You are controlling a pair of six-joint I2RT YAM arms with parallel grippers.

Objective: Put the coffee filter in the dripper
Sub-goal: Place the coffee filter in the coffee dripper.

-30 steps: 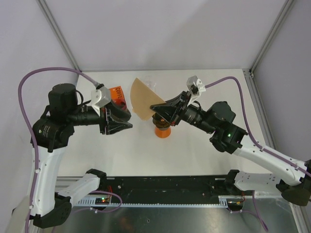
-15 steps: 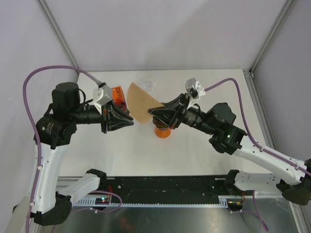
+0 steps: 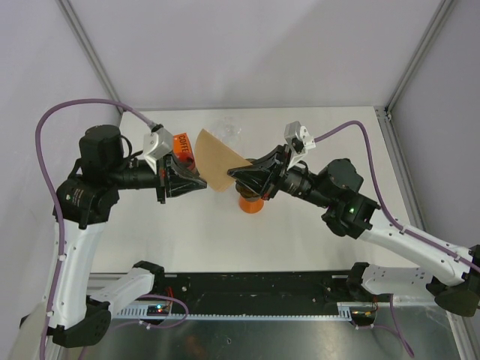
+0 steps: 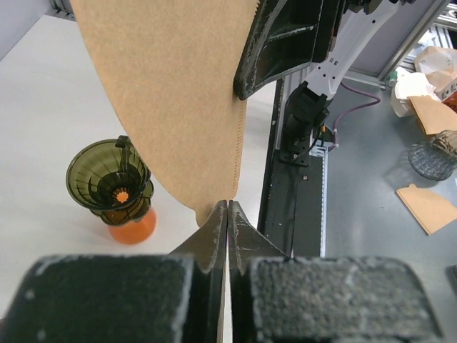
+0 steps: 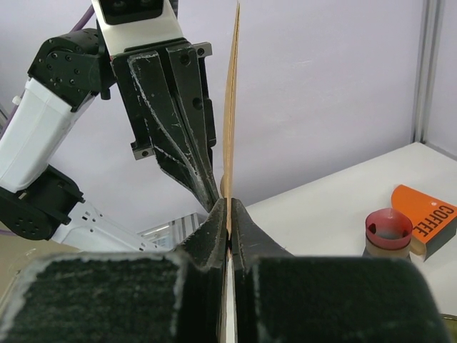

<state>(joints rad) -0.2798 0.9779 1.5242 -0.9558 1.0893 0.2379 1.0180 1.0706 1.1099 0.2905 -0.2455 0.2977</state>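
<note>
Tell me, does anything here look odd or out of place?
Mostly no. The coffee filter hangs flat in mid-air, pinched by both the left gripper and right gripper, near the empty dripper. The one stray thing: loose brown filters lying on the grey surface beyond the table.

The brown coffee filter (image 3: 215, 160) is held up above the white table (image 3: 315, 135), seen as a flat fan shape between the two arms. The right gripper (image 3: 232, 174) reaches in from the right and is closed on the filter's near-right edge. The left gripper (image 3: 202, 184) comes from the left, its fingers closed at the filter's near-left edge. The dripper (image 3: 251, 204) stands on the table mostly under the right gripper, its orange base and part of its olive-brown body showing. An orange box (image 3: 182, 146) lies just beyond the left gripper.
</note>
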